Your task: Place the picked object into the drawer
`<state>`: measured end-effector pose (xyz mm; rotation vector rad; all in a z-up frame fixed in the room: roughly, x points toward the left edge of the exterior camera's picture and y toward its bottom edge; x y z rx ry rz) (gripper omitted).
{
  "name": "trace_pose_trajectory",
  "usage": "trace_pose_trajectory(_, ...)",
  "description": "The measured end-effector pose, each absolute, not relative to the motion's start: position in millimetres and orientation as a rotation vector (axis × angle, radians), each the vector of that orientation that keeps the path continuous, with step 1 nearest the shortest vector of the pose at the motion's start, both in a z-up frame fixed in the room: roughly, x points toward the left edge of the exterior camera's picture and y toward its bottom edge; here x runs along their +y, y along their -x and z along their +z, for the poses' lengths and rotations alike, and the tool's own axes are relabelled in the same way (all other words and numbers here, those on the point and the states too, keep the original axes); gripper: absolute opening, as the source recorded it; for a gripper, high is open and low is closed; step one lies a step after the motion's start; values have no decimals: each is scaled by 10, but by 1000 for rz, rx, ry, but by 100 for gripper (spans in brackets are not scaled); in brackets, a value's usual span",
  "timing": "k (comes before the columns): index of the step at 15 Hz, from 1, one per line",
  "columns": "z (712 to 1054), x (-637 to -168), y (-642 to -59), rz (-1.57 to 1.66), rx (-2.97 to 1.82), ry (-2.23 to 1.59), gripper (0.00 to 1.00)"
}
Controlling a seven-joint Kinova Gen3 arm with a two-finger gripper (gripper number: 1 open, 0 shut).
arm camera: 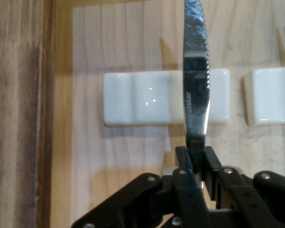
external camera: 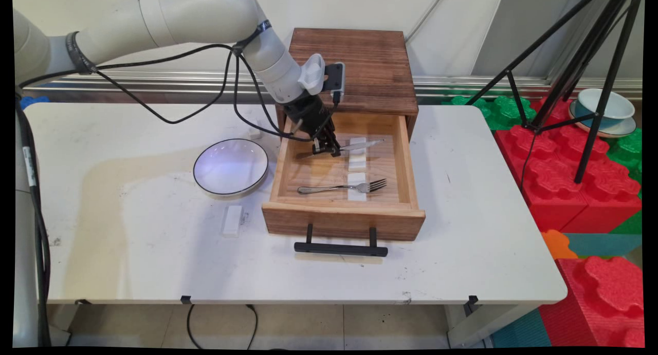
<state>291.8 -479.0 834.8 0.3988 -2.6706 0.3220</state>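
I have the gripper [external camera: 329, 148] down inside the open wooden drawer [external camera: 343, 211], its black fingers [arm camera: 186, 159] pinched tight on a knife [arm camera: 195, 85] near where blade meets handle. The blade is polished steel, flat and slim, serrated along one edge, and it runs straight out ahead of the fingers. Just past the fingertips, under the blade, lies a glossy white rest [arm camera: 152, 97], a rounded block with shallow grooves. A second rest [arm camera: 270, 95] sits off to one side of the fingers, with a steel fork [external camera: 343, 187] laid across it. The drawer floor is pale, straight-grained wood. Outside the drawer, well apart from the fingers, sits a round white plate [external camera: 231, 167] with a thin dark rim.
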Motion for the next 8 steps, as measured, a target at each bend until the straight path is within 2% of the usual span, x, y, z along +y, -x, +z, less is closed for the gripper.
trace_pose_trajectory(5,8245,-4852,-2926,314,-2672,-416,0)
trace_pose_trajectory(6,8233,-4861,-2926,313,-2670,-418,100)
trace_pose_trajectory(8,8211,-4883,-2924,312,-2666,-422,100)
